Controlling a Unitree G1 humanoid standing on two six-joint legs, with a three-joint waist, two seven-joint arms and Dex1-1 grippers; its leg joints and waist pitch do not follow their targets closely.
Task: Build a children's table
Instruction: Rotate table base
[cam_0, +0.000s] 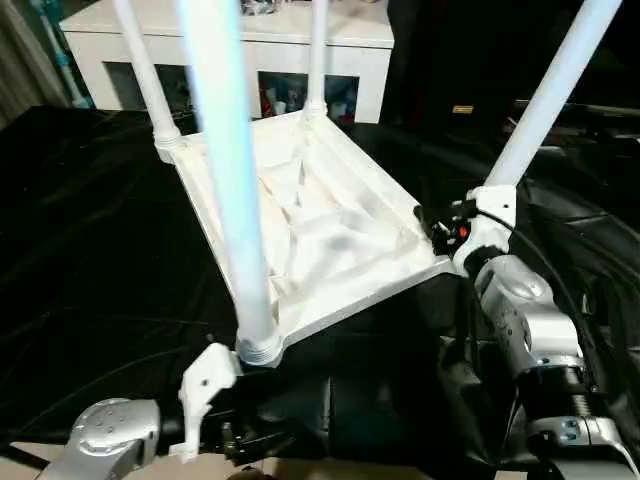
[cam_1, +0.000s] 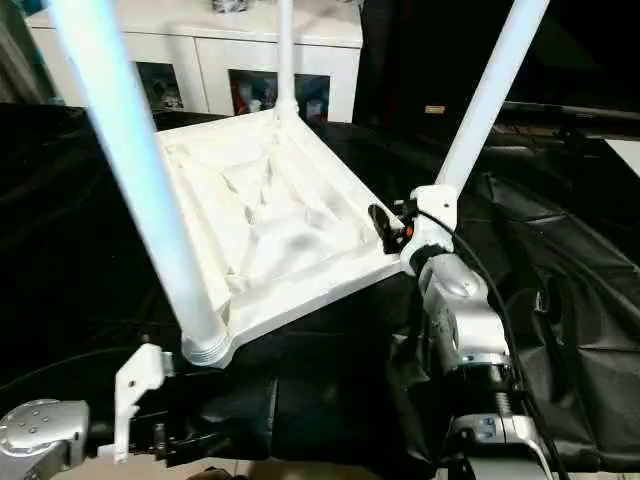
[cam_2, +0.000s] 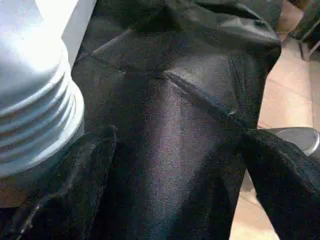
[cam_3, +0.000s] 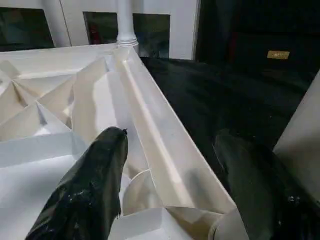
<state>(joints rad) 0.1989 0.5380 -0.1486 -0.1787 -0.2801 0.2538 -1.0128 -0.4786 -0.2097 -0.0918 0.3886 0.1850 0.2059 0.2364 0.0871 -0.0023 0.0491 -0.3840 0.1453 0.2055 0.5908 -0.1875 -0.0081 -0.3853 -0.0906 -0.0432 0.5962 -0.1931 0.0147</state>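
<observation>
Upturned white table at centre on black cloth, ribbed underside up, tilted, four legs rising; near leg at 7 o'clock, threaded base in its corner socket; another leg at 2 o'clock. Left gripper at 7 o'clock, just below that socket, fingers spread wide, holding nothing. Right gripper at 3 o'clock, fingers apart astride the table's rim beside the corner leg; contact unclear. White cabinet at 12 o'clock.

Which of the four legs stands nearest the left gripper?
The near-left leg, its threaded base right beside the left gripper; the other three legs stand farther off.
</observation>
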